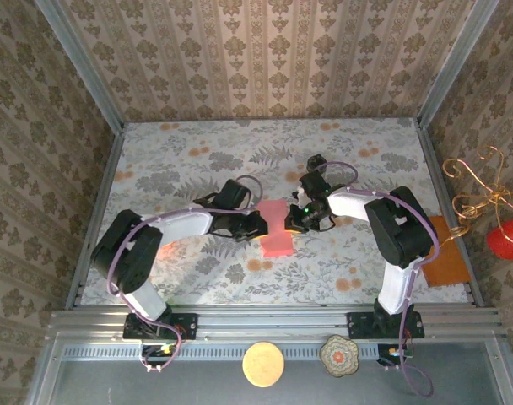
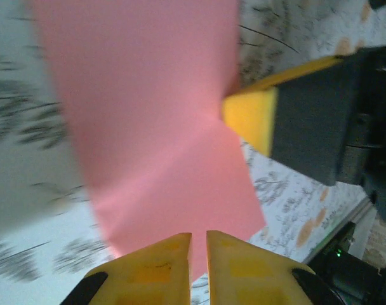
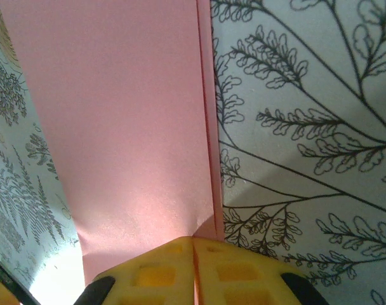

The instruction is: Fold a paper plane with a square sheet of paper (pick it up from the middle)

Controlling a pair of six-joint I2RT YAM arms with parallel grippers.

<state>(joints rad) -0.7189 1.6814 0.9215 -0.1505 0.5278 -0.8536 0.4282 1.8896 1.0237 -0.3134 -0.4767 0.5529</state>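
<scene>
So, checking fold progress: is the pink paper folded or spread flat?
Folded: the pink paper shows a doubled layer along one edge, pinched in the right fingers.

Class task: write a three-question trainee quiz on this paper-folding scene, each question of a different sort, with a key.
1. True or false: the left gripper and the right gripper both pinch the paper.
2. The orange sheet lies: A under the paper; B at the table's right edge; C in a gripper.
3. Fill in: from above, the paper sits ____ the two grippers.

Key: 1 false; 2 B; 3 between.
</scene>
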